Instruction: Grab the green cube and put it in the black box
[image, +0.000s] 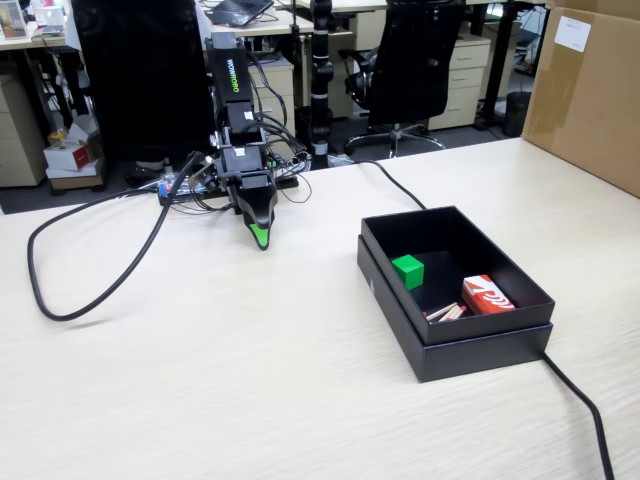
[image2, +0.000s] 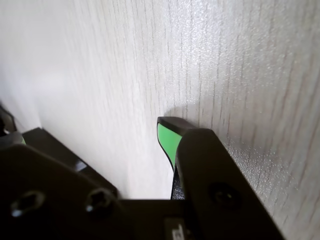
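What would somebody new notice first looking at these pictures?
Probably the bright green cube sitting inside the black box at the right of the fixed view, beside a red-and-white packet. Next, the gripper with its green tip, resting down on the pale table left of the box, holding nothing.

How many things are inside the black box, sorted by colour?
Inside the black box, seen in the fixed view:
Green: 1, the green cube
Red and white: 1, a small packet
Pale wood colour: 1 little bundle of thin sticks, too small to count singly
Total: 3
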